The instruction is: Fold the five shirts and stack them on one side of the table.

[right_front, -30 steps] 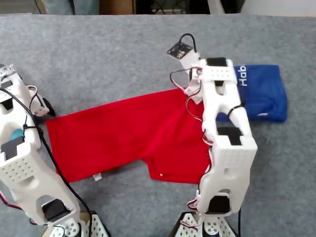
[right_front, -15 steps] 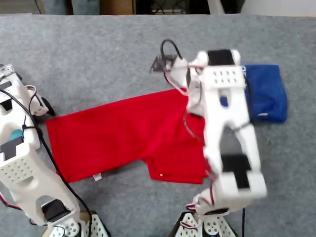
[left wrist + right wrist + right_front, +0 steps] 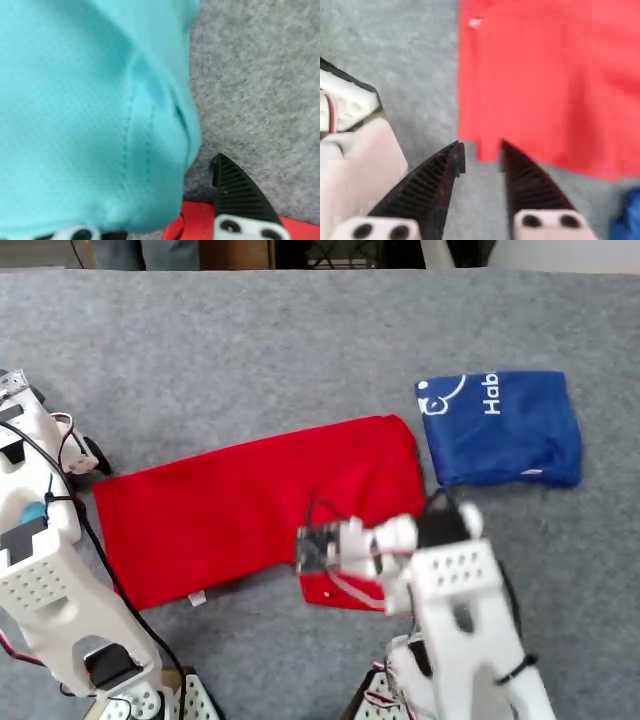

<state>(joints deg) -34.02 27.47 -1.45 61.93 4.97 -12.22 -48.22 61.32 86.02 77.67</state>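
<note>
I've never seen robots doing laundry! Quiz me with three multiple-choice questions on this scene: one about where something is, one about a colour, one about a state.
1. Where does the folded blue shirt lie relative to the red shirt?
A. On top of it
B. Beside its right end
C. Underneath it

2. What colour is the cloth in front of the left wrist camera?
A. Turquoise
B. Yellow
C. Black

3. On the right gripper, how do the jaws stand?
A. Shut on the blue shirt
B. Clamped around a cup
C. Open, over the red shirt's edge

Answers:
1 B: the high view shows the blue shirt next to the red one's right end.
2 A: the left wrist view shows turquoise fabric with a seam.
3 C: the right wrist view shows a gap between them, with the red hem behind it.
</note>
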